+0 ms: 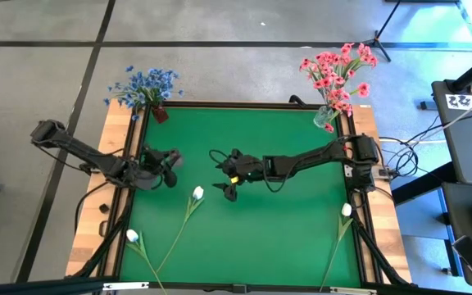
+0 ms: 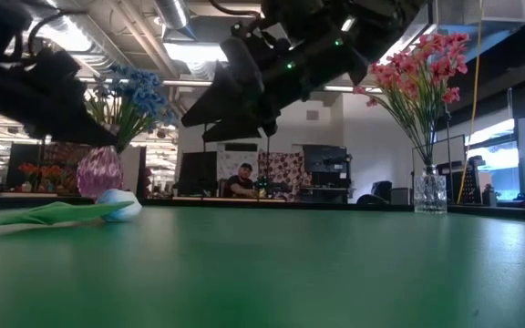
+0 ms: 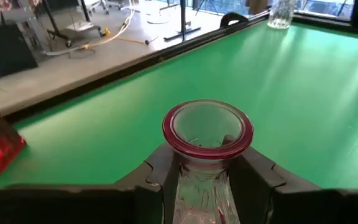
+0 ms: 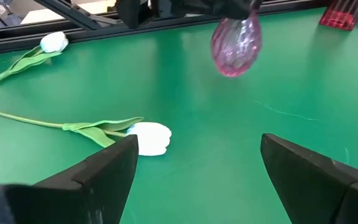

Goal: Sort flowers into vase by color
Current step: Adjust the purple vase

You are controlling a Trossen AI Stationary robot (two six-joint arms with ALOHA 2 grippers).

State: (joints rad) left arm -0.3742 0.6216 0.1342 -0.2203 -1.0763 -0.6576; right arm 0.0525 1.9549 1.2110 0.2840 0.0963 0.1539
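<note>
Left tool grips a pink-rimmed glass vase; right tool gapes; no readable writing.

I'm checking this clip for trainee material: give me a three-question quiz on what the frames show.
1. True or false: the left gripper holds an empty pink vase.
2. How many white flowers lie on the green table?
A) one B) three C) five
3. Fill in: the right gripper is ____ and holds nothing.

Key:
1. True; the vase is clamped at its neck, lifted off the table.
2. B: one near the middle, one at the front left, one at the right edge.
3. Open; it hovers near the middle white flower.
</note>
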